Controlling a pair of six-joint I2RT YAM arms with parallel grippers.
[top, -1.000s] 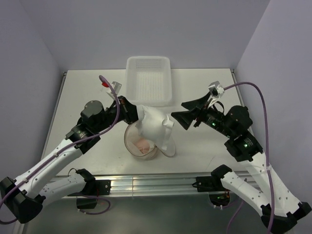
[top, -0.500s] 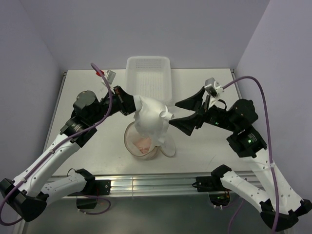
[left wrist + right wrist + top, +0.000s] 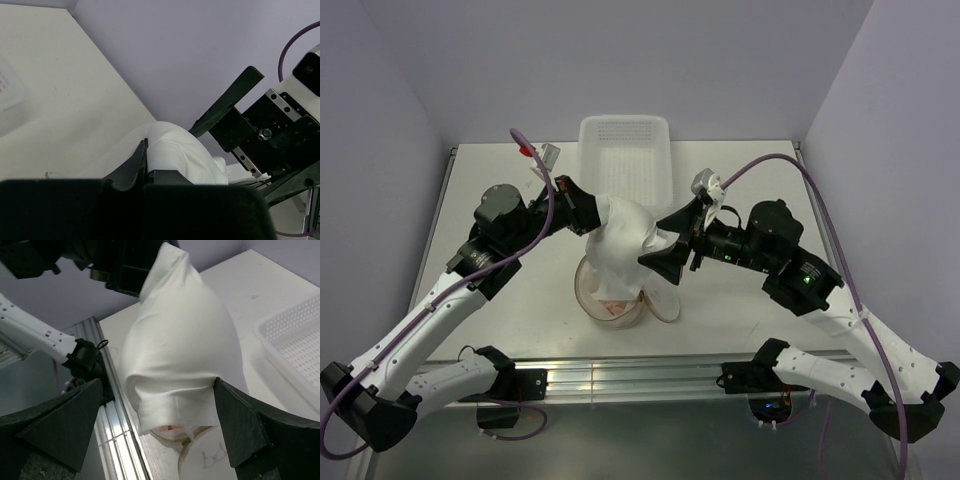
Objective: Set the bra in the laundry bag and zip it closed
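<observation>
Bra (image 3: pixel 625 250): I am clamping its top in my shut left jaws, hanging it lengthwise down over the laundry bag (image 3: pixel 588 290), and holding my right jaws wide astride its lower fold.

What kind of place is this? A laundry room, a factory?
Most likely a robotics test bench, not a home: a white table boxed in by plain walls, a cabled left arm and right arm bolted to a metal rail, with a bra, laundry bag and basket as props.
</observation>
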